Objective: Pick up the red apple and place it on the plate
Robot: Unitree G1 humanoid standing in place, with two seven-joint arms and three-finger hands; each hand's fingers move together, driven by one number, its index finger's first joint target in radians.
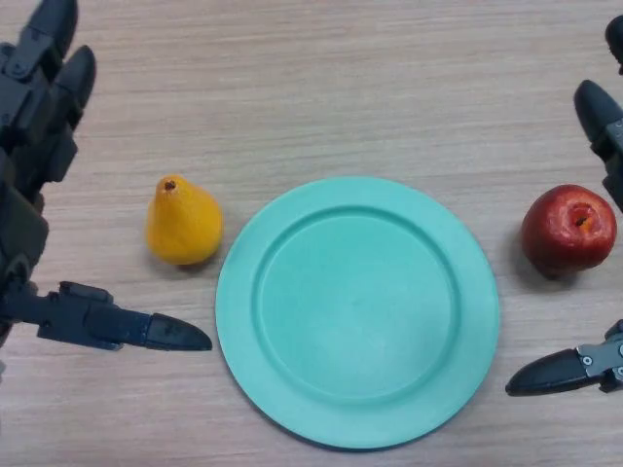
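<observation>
A red apple stands on the wooden table at the right, just right of the green plate, apart from its rim. The plate lies flat in the middle and holds nothing. My right hand is at the right edge, open, its fingers above the apple and its thumb below it; it does not touch the apple. My left hand is at the left edge, open, with its thumb stretched toward the plate.
A yellow pear stands upright between my left hand and the plate's left rim.
</observation>
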